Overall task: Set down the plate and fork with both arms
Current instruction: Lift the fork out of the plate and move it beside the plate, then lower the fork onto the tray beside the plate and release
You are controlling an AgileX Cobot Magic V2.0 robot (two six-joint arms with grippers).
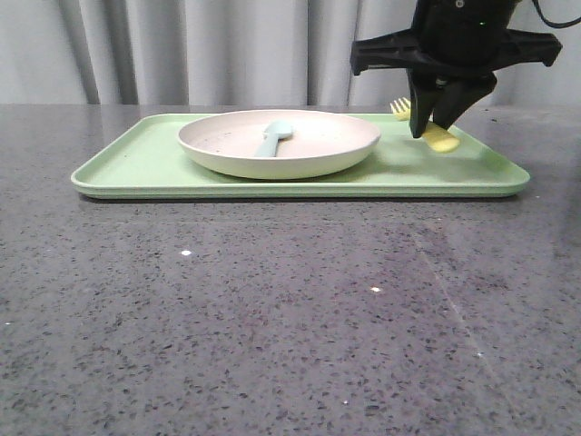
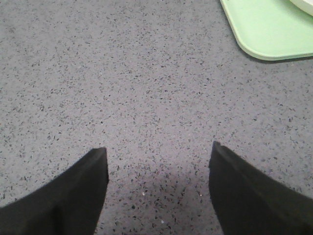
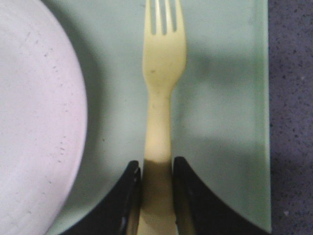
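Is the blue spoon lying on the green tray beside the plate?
No, the spoon lies inside the plate, not on the tray.

Grey speckled stone tabletop [image 1: 272, 318], pleated grey curtain [image 1: 182, 50] behind, soft even light.

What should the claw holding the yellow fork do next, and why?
Probably open and let go. The right claw grips the fork by its handle, low over the green tray beside the plate, so it looks to be in place.
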